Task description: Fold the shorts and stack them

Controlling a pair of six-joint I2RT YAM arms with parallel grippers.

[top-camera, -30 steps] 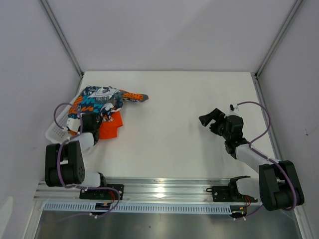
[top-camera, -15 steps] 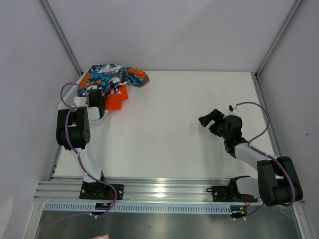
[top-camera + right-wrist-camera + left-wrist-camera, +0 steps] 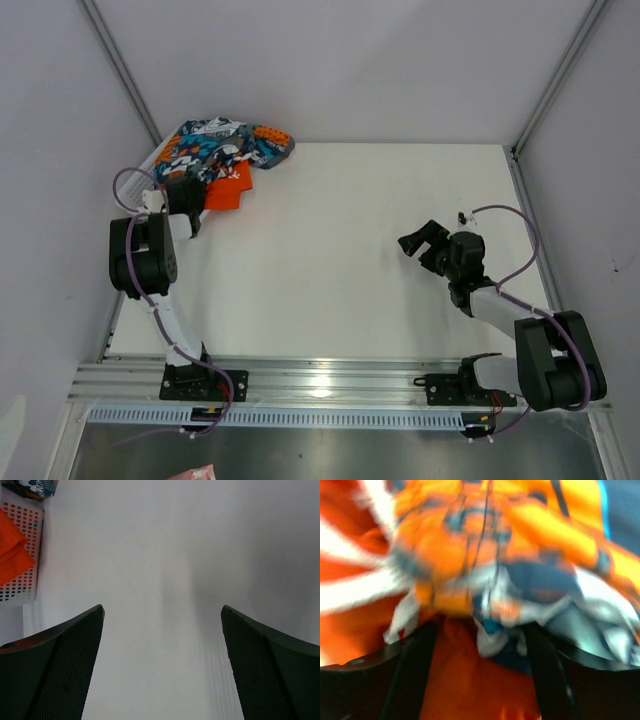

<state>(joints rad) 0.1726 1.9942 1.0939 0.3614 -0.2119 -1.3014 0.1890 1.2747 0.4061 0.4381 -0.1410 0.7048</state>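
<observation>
**Shorts heaped at upper left, both grippers wide**

In the top view both pairs are found bunched at the upper left of the table (image 3: 350, 250). The printed shorts (image 3: 225, 145) are crumpled over the orange shorts (image 3: 225, 190), and neither is folded. The left gripper (image 3: 188, 197) is pushed against the heap. In its blurred wrist view the jaws are seen set wide with cloth lying between them and nothing pinched, probably for a fresh grip. The right gripper (image 3: 425, 240) is held wide open and empty at centre right, presumably kept ready. The white mesh basket (image 3: 20, 540) is partly covered by orange cloth.
</observation>
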